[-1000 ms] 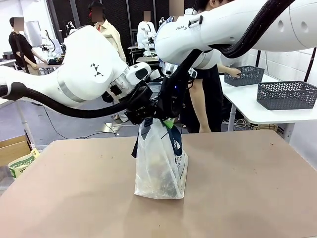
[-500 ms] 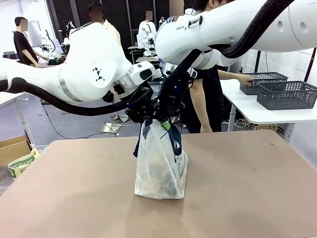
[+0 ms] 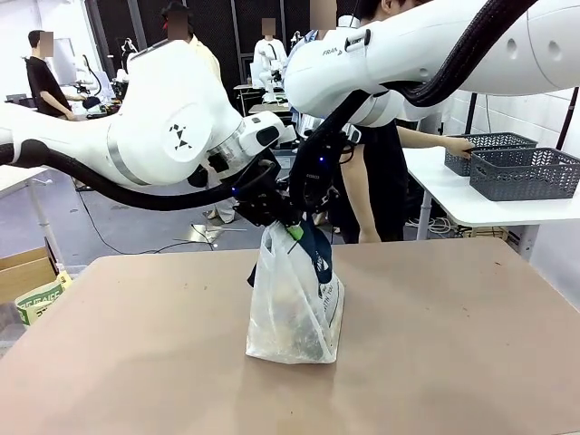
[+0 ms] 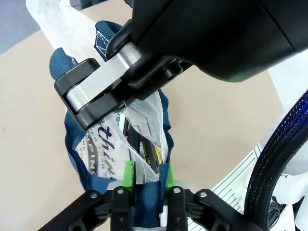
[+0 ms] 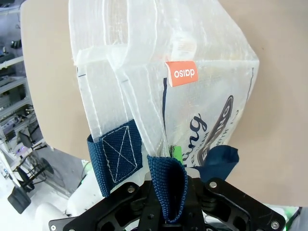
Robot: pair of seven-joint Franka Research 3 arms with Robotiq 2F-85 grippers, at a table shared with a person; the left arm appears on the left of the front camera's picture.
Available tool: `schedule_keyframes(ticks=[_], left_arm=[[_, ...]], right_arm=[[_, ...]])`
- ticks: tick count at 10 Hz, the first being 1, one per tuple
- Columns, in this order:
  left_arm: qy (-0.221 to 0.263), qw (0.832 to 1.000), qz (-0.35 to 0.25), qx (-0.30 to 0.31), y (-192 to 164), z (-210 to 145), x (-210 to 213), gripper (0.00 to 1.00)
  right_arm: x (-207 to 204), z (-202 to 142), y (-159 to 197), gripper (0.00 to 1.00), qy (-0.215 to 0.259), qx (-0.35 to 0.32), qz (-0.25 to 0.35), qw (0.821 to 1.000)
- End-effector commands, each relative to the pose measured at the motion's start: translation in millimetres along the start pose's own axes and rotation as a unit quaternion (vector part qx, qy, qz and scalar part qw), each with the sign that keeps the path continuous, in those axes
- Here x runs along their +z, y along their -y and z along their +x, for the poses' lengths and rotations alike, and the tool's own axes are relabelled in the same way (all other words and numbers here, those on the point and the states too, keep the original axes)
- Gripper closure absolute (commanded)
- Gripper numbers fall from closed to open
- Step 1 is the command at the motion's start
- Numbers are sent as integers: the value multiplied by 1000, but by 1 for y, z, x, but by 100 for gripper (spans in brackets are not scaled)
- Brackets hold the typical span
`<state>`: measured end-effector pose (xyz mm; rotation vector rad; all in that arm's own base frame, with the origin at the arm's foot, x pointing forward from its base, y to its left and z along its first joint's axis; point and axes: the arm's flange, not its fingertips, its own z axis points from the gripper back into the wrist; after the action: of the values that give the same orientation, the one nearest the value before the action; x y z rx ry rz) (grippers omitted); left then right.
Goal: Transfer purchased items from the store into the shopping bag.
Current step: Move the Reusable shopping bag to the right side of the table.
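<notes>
The shopping bag (image 3: 294,304) stands upright at the middle of the table, translucent white with navy strap handles. My left gripper (image 3: 272,220) and right gripper (image 3: 306,217) meet just above its mouth. In the left wrist view my left gripper (image 4: 147,179) is closing on a navy handle (image 4: 148,197), and dark and yellow purchased items (image 4: 144,144) show inside the bag's mouth. In the right wrist view my right gripper (image 5: 167,185) is shut on the other navy handle (image 5: 167,185); the bag (image 5: 159,72) hangs below it with an orange tag (image 5: 182,73).
A person (image 3: 376,172) stands behind the table, reaching to dark grey mesh baskets (image 3: 526,172) on a white side table at the right. A cardboard box (image 3: 32,281) sits on the floor at left. Bare brown table (image 3: 453,344) surrounds the bag.
My left gripper has partly closed around a navy handle. The person slid a mesh basket to the right.
</notes>
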<state>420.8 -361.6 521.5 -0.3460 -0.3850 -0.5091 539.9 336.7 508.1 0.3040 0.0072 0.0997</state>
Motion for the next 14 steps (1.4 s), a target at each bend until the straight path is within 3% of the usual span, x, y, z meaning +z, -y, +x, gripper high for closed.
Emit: schedule_keyframes(ticks=[1,8,9,13,14], left_arm=[[4,1000,15,7,3,-2,1,100],[15,1000,15,-4,5,-6,8,100],[2,1000,1,-2,1,0,2,100],[2,1000,1,-2,1,0,2,100],[2,1000,1,-2,1,0,2,100]], right_arm=[[6,4,0,100,-5,6,31,999],[8,1,3,100,4,11,43,999],[10,0,3,89,6,23,53,998],[24,-8,24,11,28,35,87,995],[28,-10,31,0,35,29,93,995]])
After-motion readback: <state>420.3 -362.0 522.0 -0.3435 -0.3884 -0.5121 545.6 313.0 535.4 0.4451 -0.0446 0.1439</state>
